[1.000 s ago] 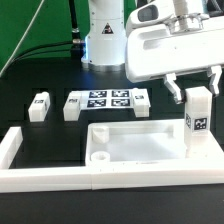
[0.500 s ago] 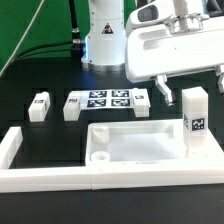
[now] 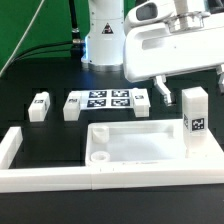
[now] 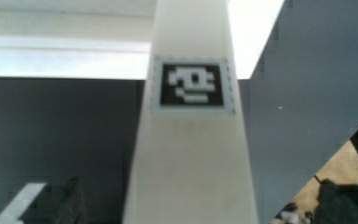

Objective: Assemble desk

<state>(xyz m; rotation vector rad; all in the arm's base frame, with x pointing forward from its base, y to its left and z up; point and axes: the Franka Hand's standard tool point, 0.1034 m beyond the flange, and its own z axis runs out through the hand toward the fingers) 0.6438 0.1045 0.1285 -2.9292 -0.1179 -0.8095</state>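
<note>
The claw (image 3: pixel 190 86) hangs spread wide over an upright leg (image 3: pixel 196 118), its fingers (image 3: pixel 161 92) clear of the post on either side. This leg stands at the near right corner of the tabletop (image 3: pixel 135 150); a spare leg (image 3: pixel 40 105) lies far left, beside the marker board (image 3: pixel 108 99)

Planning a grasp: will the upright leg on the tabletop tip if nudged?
Probably tippy: the leg is tall and narrow, and whether its base is seated in the tabletop can't be seen. Looks like stiff moulded plastic, so unlikely to flex. Smooth faces may slip.
</note>
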